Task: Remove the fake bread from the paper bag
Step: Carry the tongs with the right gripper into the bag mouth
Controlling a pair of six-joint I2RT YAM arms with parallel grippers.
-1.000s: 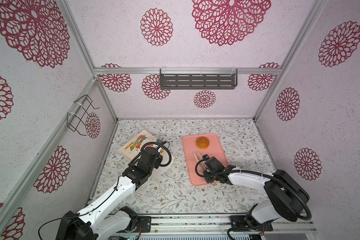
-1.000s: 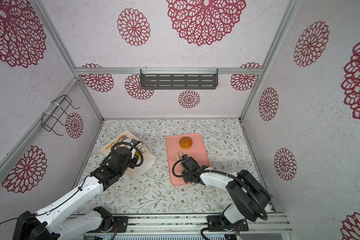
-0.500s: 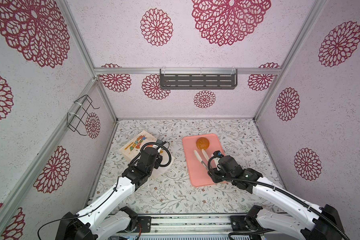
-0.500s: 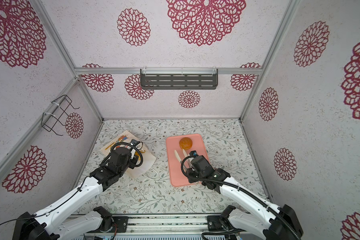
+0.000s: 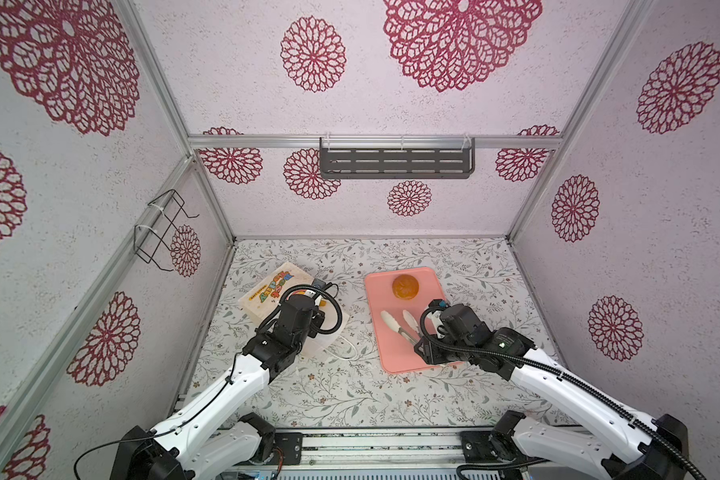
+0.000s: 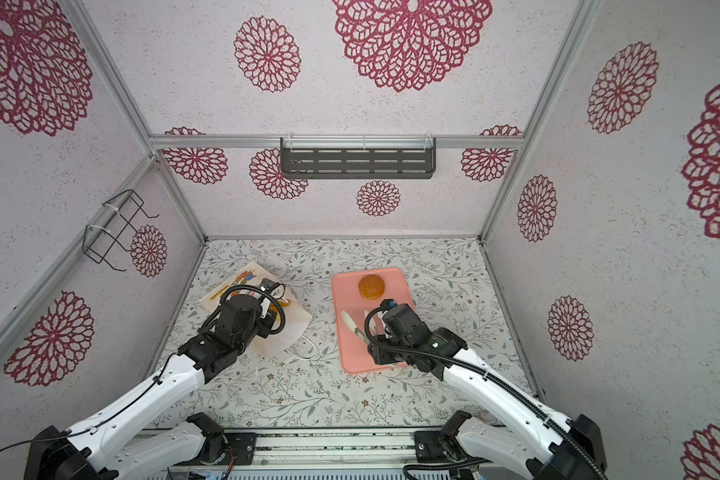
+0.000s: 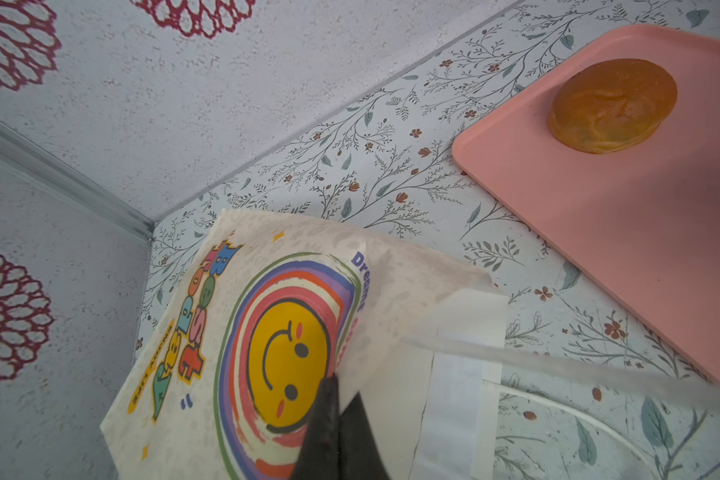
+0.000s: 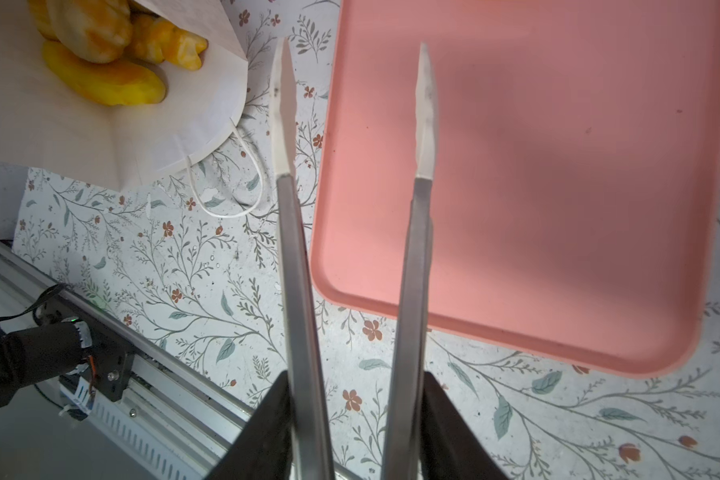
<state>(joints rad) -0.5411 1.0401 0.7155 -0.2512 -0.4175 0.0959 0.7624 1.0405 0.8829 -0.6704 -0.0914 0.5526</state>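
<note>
The paper bag [image 5: 267, 296] [image 6: 242, 283] lies on its side at the left, its smiley print up in the left wrist view [image 7: 267, 332]. My left gripper [image 7: 333, 384] is shut on the upper edge of its mouth and holds it lifted. In the right wrist view several yellow pieces of fake bread [image 8: 100, 79] lie inside the open bag [image 8: 80, 133]. One brown bun [image 5: 405, 286] [image 6: 371, 286] [image 7: 614, 110] sits at the far end of the pink tray [image 5: 391, 353] [image 8: 558, 208]. My right gripper [image 8: 356, 374] [image 5: 421, 341] is part open and holds metal tongs [image 8: 292, 249] [image 5: 391, 322], whose white tips are spread and empty above the tray's left edge.
The bag's white cord handle [image 8: 225, 208] [image 5: 344, 353] trails on the floral floor between bag and tray. A grey shelf [image 5: 395, 163] hangs on the back wall and a wire rack [image 5: 159, 232] on the left wall. The metal rail [image 5: 371, 444] runs along the front.
The right arm rose and drew back to the right from low over the tray, and the tongs' tips spread apart. The left gripper kept its hold on the bag.
</note>
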